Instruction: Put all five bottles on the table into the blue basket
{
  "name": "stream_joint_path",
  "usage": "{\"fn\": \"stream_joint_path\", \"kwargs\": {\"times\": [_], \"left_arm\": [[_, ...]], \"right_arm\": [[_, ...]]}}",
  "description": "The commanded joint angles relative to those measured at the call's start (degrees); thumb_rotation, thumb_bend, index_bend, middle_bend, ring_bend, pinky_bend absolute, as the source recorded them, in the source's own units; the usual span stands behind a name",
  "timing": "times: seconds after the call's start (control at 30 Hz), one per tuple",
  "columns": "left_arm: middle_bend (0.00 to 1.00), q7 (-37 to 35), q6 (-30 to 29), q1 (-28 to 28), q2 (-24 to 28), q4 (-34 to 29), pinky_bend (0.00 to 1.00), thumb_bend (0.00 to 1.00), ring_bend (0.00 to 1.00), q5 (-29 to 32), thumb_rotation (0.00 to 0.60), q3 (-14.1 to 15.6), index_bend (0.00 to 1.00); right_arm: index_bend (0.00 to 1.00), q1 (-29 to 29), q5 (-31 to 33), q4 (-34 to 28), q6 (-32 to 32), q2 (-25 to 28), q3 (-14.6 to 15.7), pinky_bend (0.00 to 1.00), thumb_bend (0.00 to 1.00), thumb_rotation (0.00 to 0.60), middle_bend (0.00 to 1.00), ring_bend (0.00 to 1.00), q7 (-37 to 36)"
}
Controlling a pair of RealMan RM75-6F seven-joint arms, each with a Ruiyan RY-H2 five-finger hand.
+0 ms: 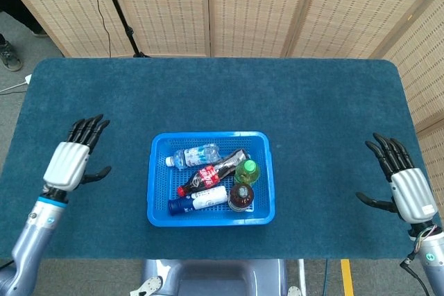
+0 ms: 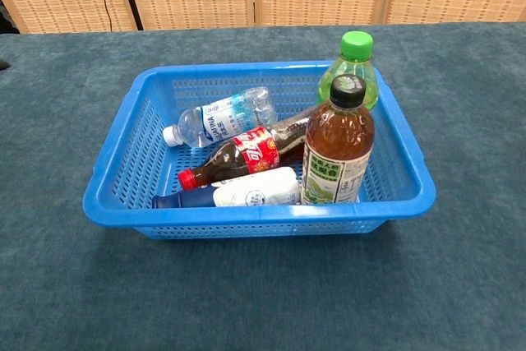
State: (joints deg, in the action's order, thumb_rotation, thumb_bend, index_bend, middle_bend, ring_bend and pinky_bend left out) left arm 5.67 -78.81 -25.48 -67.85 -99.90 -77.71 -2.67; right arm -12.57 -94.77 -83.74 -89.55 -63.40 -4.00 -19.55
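Note:
The blue basket (image 1: 263, 145) (image 2: 404, 162) stands at the table's middle front. Inside it lie a clear water bottle (image 1: 196, 154) (image 2: 222, 114), a cola bottle (image 1: 211, 172) (image 2: 246, 152) and a white-labelled blue bottle (image 1: 200, 199) (image 2: 246, 191). A green-capped bottle (image 1: 245, 170) (image 2: 354, 59) and a brown tea bottle (image 1: 241, 196) (image 2: 338, 151) stand upright at its right side. My left hand (image 1: 71, 159) hovers open over the table, well left of the basket. My right hand (image 1: 403, 185) hangs open near the table's right edge. Neither hand shows in the chest view.
The teal table cloth (image 1: 222, 95) spreads around the basket. Wicker screens (image 1: 250, 5) stand behind the table, with a dark stand pole (image 1: 114, 5) at the back left.

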Motion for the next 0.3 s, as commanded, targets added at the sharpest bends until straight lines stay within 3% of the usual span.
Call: {"fn": "stream_joint_path", "kwargs": {"times": [0.03,0.13,0.3], "left_arm": [[0.0,-1.9,-7.5,7.5,2.8,1.3,0.0,0.2,0.0,-1.5,0.6,3.6,0.0],[0.0,-3.7,-10.5,12.6,3.5,2.5,0.0,0.19,0.0,0.3,0.6,5.3,0.0],[0.0,-6.3,-11.9,16.0,3.7,3.8,0.0,0.2,0.0,1.2,0.6,5.8,0.0]], "right_arm": [[0.0,0.7,1.0,-1.2,-0.1,-0.4,-0.4,0.0,0.0,0.6,0.0,0.0,6.7],[0.0,1.3,1.8,-3.2,0.3,0.3,-0.3,0.0,0.0,0.6,0.0,0.0,10.4],[0.0,1.8,2.9,-5.2,0.8,1.2,-0.3,0.0,0.0,0.6,0.0,0.0,13.4]]}}
